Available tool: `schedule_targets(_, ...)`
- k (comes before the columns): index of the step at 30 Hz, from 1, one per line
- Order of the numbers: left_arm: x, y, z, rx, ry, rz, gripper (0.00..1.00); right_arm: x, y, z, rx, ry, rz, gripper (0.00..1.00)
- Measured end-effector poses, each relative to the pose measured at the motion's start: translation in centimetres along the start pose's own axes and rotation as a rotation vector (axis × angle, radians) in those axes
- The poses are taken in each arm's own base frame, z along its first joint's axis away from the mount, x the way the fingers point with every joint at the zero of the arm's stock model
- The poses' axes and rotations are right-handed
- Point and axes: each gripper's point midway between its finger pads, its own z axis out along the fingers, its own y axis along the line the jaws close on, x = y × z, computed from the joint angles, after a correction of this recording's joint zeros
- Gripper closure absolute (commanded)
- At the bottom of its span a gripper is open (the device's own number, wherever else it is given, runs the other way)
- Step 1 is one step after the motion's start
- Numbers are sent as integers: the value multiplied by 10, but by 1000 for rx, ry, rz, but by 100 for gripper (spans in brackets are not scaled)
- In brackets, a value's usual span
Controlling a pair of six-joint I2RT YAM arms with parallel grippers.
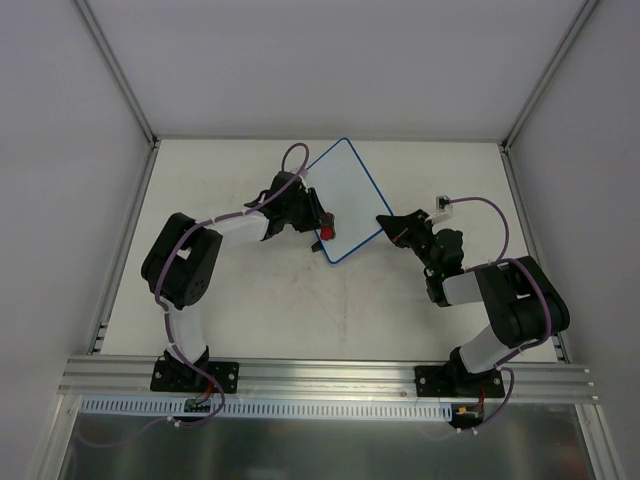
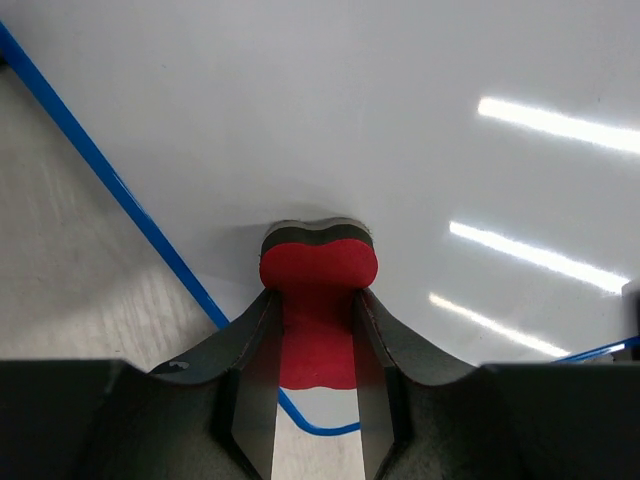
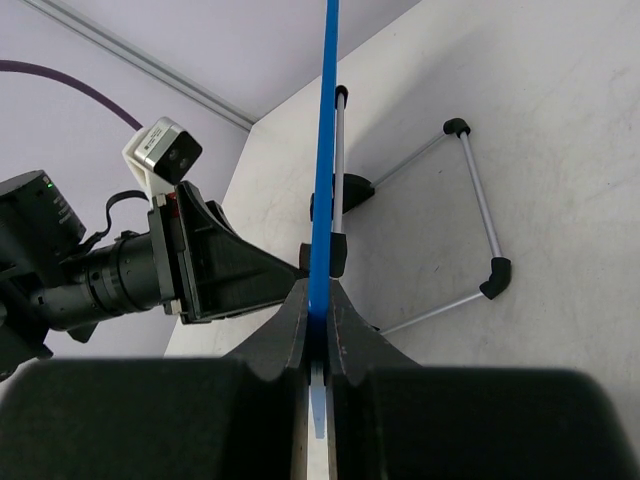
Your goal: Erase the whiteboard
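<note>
The whiteboard (image 1: 344, 197) is white with a thin blue rim and stands tilted on a folding wire stand (image 3: 470, 200) at the table's middle back. No scribbles show on it. My left gripper (image 1: 322, 226) is shut on the red bone-shaped eraser (image 2: 317, 300), whose black felt end presses against the board's white face (image 2: 400, 120) near its lower corner. My right gripper (image 1: 386, 222) is shut on the board's blue edge (image 3: 325, 170) at the right corner and holds it steady.
The left arm's wrist camera (image 3: 160, 150) sits just beyond the board in the right wrist view. Grey walls enclose the table on three sides. An aluminium rail (image 1: 320, 375) runs along the near edge.
</note>
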Motion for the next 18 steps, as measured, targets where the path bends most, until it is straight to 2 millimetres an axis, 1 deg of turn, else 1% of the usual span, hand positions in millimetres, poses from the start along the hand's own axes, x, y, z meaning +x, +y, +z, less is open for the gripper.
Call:
schedule_targets(6, -19, 7, 7, 3, -13, -43, 99, 0, 0, 0, 1, 0, 1, 100)
schedule_targets(11, -29, 11, 8, -12, -38, -47, 100, 0, 0, 0, 0, 0, 1, 100)
schedule_targets(18, -48, 30, 7, -121, -140, 2, 100, 1, 0, 0, -1, 1, 2, 100)
